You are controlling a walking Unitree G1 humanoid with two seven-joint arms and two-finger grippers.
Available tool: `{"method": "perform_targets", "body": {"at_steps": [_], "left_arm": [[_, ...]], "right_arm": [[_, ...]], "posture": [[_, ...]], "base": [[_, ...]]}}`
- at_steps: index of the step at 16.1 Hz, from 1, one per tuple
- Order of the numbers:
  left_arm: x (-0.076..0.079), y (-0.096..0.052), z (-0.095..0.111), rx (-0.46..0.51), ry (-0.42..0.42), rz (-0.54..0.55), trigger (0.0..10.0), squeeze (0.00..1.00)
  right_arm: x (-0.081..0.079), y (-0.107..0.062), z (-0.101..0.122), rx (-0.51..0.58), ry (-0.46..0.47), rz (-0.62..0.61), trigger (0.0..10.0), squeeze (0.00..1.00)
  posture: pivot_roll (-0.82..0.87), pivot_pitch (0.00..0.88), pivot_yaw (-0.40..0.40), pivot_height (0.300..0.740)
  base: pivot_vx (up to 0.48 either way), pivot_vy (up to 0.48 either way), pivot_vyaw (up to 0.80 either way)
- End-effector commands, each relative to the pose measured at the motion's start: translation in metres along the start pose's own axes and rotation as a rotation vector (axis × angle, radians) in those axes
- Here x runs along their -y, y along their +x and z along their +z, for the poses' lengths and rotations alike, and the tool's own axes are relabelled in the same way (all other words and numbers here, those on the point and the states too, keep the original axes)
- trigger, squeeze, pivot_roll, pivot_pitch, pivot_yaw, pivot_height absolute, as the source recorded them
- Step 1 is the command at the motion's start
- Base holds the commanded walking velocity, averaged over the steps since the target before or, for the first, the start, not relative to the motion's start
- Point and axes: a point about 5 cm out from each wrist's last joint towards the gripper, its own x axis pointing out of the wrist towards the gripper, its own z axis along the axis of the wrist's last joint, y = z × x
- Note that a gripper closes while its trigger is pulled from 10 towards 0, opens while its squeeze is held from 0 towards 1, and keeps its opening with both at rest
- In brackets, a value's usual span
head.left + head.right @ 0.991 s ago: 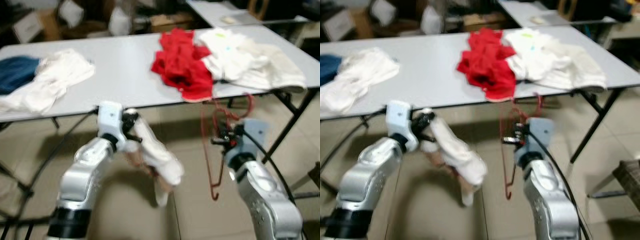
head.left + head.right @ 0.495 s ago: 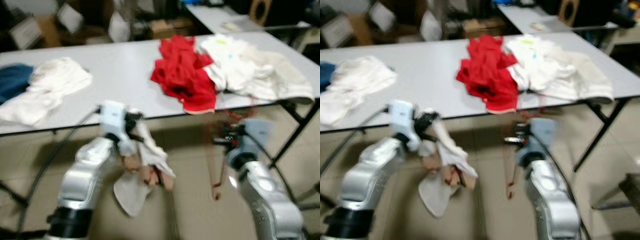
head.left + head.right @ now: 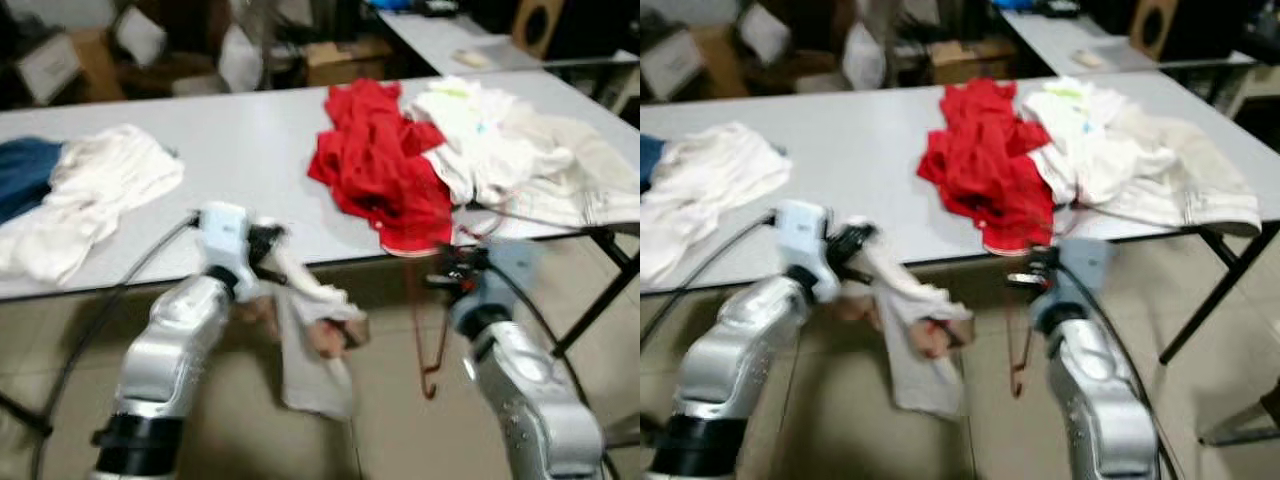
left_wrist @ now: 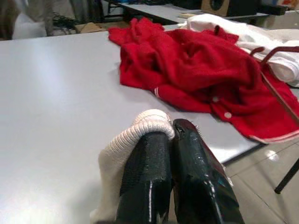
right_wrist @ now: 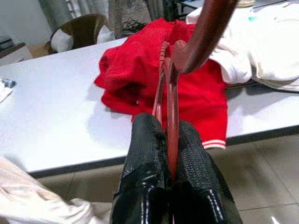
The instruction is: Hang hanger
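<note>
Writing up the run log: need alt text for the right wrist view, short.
The right tool is shut on a thin red hanger, whose hook curves up past the camera. Beyond lies a grey table with a crumpled red garment and white clothes; a white cloth hangs below the near table edge.

Grey folding table (image 3: 240, 150) with red garment (image 3: 385, 175), white clothes (image 3: 510, 150), cream (image 3: 95, 185) and blue (image 3: 22, 170) heaps.
</note>
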Motion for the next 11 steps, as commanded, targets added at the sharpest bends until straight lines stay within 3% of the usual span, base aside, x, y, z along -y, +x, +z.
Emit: {"method": "perform_targets", "body": {"at_steps": [1, 11], "left_arm": [[0.0083, 0.0026, 0.0067, 0.026, 0.004, -0.036, 10.0, 0.00], [0.0099, 0.0021, 0.0068, 0.025, 0.008, -0.046, 10.0, 0.00]], "right_arm": [[0.0082, -0.0019, 0.0025, 0.011, -0.010, -0.032, 10.0, 0.00], [0.0082, -0.0024, 0.0032, 0.013, -0.009, -0.032, 10.0, 0.00]], "posture": [[-0.14, 0.000, 0.070, 0.740], [-0.14, 0.000, 0.071, 0.740]], "base": [[0.382, 0.000, 0.00], [0.383, 0.000, 0.00]]}}
